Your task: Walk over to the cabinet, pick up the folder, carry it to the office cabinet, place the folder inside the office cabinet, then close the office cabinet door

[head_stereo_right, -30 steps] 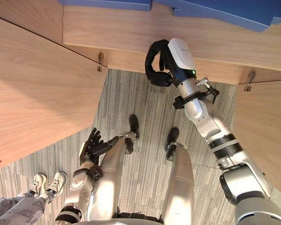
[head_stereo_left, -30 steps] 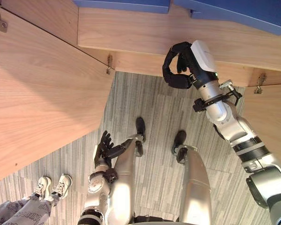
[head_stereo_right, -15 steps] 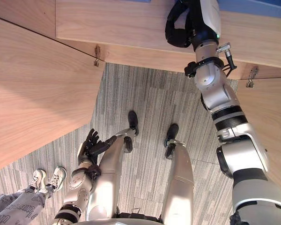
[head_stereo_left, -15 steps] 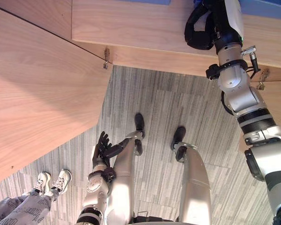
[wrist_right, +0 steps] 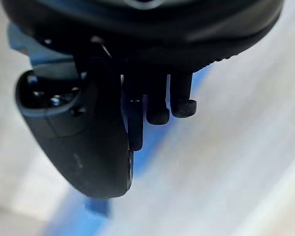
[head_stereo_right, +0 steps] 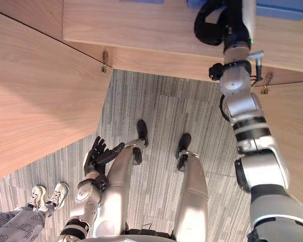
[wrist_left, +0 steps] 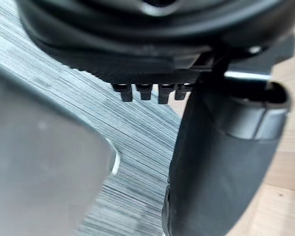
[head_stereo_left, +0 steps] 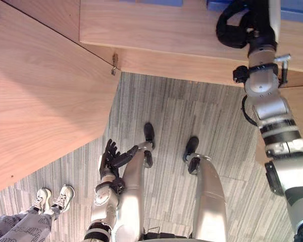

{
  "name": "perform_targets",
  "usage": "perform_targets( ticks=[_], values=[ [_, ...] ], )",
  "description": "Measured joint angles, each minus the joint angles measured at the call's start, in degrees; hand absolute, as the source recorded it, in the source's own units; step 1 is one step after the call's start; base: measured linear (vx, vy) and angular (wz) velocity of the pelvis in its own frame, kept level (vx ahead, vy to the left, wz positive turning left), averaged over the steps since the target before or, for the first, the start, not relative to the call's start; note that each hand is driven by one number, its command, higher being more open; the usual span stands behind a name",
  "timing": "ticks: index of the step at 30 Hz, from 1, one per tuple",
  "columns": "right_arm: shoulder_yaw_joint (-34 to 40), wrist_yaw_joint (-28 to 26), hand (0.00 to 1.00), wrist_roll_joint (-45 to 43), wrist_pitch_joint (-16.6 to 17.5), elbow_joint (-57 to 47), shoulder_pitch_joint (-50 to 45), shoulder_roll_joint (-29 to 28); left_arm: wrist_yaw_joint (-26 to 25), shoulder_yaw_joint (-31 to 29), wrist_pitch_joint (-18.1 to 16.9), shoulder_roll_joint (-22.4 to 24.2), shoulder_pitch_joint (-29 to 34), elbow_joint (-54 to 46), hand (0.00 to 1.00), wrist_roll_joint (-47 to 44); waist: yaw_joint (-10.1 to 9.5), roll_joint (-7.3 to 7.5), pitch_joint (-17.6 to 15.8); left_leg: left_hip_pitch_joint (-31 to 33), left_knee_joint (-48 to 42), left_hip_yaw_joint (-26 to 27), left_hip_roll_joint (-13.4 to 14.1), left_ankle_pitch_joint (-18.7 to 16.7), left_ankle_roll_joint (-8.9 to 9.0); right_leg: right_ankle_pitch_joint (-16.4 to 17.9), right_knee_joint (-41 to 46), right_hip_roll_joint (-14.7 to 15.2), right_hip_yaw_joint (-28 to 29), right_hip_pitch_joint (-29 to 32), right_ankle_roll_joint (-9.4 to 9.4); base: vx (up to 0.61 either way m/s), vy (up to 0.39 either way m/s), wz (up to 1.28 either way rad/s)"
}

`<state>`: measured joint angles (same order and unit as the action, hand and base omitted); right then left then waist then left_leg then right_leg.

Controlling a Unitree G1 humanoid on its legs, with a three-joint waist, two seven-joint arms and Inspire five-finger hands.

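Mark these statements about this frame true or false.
1. The right robot hand is raised at the cabinet shelf, beside the blue folders. True.
2. The left robot hand grips a folder. False: it hangs low with its fingers open and holds nothing.
3. A person's shoes stand on the grey carpet at the lower left. True.
4. The cabinet door on the left is closed. False: it stands swung open.
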<state>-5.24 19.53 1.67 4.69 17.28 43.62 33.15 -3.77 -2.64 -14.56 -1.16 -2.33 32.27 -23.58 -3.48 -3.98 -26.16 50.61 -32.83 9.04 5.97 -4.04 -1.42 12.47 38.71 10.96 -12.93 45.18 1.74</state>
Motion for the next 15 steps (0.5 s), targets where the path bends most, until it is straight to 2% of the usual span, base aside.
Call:
perform_targets(
  ticks=[4, 7, 8, 9, 11, 14, 15],
  values=[
    [-1.0, -1.2, 0.0, 0.1, 3.2, -9.0, -16.4, -8.0, 0.4, 0.3, 0.5, -0.6, 1.4, 2.1, 1.0, 0.6, 1.66, 2.3, 0.8, -8.7, 2.3, 0.9, 0.0, -1.3, 0.63, 0.2, -3.5, -0.6, 0.3, -8.5, 0.28, 0.05, -0.021, -0.08],
    [-6.0, -5.7, 0.0, 2.4, 4.4, -8.6, -28.1, -12.7, 1.6, 1.0, 1.3, -3.3, 1.9, 7.4, 1.0, 2.9, 2.32, 4.06, 1.9, -17.2, 6.2, 1.2, 0.0, -1.1, 0.48, -0.5, -8.9, -1.8, 0.4, -17.2, 0.67, 0.08, -0.032, -0.08],
    [-6.6, -6.6, 0.0, 3.3, 4.5, -8.1, -29.8, -13.3, 1.7, 1.1, 1.4, -3.8, 2.2, 8.4, 1.0, 3.4, 2.45, 4.45, 2.4, -18.4, 7.1, 1.3, 0.0, -1.0, 0.56, -0.9, -10.1, -2.0, 0.4, -18.5, 0.72, 0.11, -0.03, -0.12],
    [-7.1, -8.4, 1.0, 5.4, 4.7, -6.7, -32.9, -15.2, 1.7, 1.4, 1.7, -5.0, 2.6, 10.6, 1.0, 4.5, 2.75, 5.35, 3.4, -20.9, 9.3, 1.7, 0.0, -0.6, 0.77, -1.6, -12.6, -2.5, 0.5, -20.7, 0.84, 0.1, -0.021, -0.12],
    [-7.3, -9.7, 1.0, 7.5, 4.8, -3.2, -36.5, -17.7, 1.7, 1.5, 2.5, -6.3, 3.0, 14.0, 1.0, 5.9, 3.13, 6.25, 5.1, -24.3, 12.0, 2.4, -0.2, 0.3, 0.98, -3.0, -16.3, -3.1, 0.9, -24.3, 1.22, 0.18, -0.016, -0.17],
    [-5.7, -11.4, 1.0, 9.9, 4.7, 3.4, -42.4, -21.6, 1.9, 1.5, 3.4, -6.5, 4.6, 17.3, 1.0, 7.0, 3.63, 6.7, 8.5, -30.4, 16.4, 3.7, -0.8, 0.6, 1.11, -4.9, -22.4, -3.6, 1.8, -30.4, 1.99, 0.18, 0.029, -0.19],
    [-4.3, -12.1, 1.0, 11.1, 4.7, 6.4, -44.8, -23.7, 1.9, 1.4, 3.5, -6.5, 5.9, 17.9, 1.0, 8.1, 3.83, 6.82, 10.8, -33.0, 18.7, 4.6, -1.1, 0.9, 1.27, -5.8, -25.2, -3.7, 2.5, -32.7, 2.27, 0.18, 0.041, -0.3]
  ],
)
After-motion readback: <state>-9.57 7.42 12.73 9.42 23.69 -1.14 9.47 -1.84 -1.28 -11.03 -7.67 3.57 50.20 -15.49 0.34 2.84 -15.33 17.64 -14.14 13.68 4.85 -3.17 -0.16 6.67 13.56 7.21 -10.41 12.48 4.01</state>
